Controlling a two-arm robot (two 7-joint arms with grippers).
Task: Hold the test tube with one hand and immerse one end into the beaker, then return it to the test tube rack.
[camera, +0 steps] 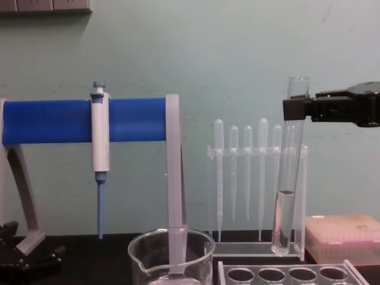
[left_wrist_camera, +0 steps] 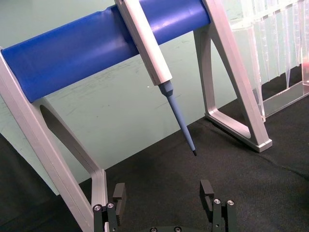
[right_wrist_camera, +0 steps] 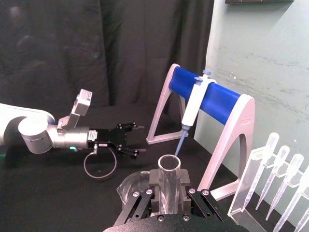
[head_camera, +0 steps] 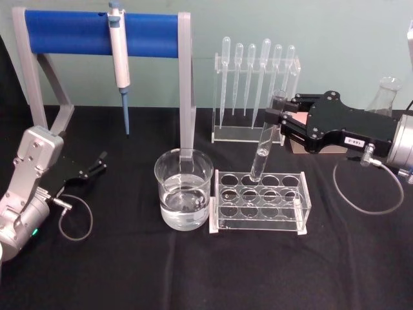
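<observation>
right pincer (head_camera: 277,117) clenched on test tube (head_camera: 261,155) | clear, slightly tilted, liquid at bottom | left pincer (left_wrist_camera: 164,192) released

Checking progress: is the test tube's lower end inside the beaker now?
No, the test tube hangs above the rack, beside the beaker, in the right end effector.

The right gripper (head_camera: 279,117) is flat black plate dotted with small screws, carrying a small white label (head_camera: 353,139) ahead of a silver cylindrical wrist (head_camera: 403,150). The left gripper (head_camera: 101,161) is black too, with a boxy silver-grey housing (head_camera: 39,152) behind it. A thin grey cable (head_camera: 91,219) loops from each wrist.
</observation>
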